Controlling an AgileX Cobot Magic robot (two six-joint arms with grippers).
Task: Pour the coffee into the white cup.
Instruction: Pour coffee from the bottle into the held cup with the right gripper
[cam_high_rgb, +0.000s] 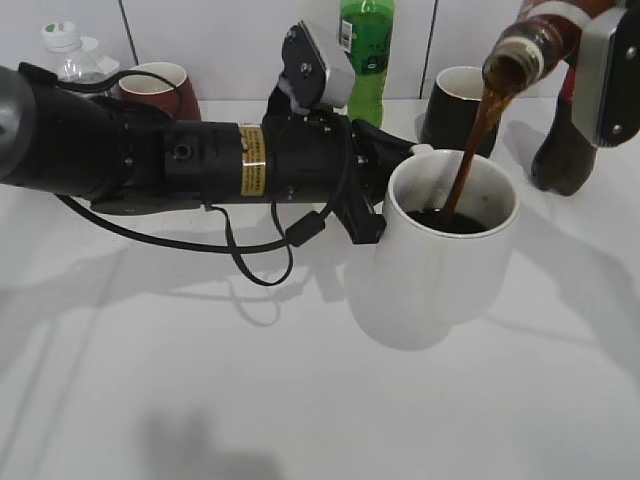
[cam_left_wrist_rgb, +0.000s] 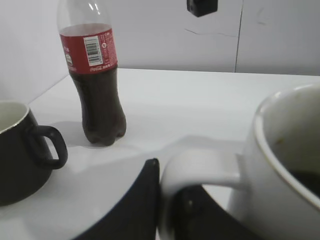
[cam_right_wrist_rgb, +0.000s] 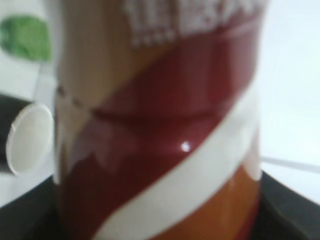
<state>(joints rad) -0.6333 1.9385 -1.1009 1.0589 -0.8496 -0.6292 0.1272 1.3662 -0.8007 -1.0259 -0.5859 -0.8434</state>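
Note:
The white cup (cam_high_rgb: 450, 262) is held up above the centre right of the table with dark coffee inside. My left gripper (cam_high_rgb: 368, 190) is shut on its handle; the left wrist view shows the handle (cam_left_wrist_rgb: 200, 167) between the black fingers (cam_left_wrist_rgb: 170, 200). My right gripper (cam_high_rgb: 605, 75) is shut on a brown coffee bottle (cam_high_rgb: 535, 45), tilted mouth-down above the cup. A brown stream (cam_high_rgb: 470, 150) falls from the bottle into the cup. The bottle's red, white and brown label (cam_right_wrist_rgb: 160, 125) fills the right wrist view and hides the fingers.
A black mug (cam_high_rgb: 462, 105) stands behind the white cup and also shows in the left wrist view (cam_left_wrist_rgb: 20, 150). A cola bottle (cam_left_wrist_rgb: 95, 80) stands at far right (cam_high_rgb: 565, 150). A green bottle (cam_high_rgb: 367, 55), a dark red mug (cam_high_rgb: 160, 90) and a clear bottle (cam_high_rgb: 75, 55) line the back wall.

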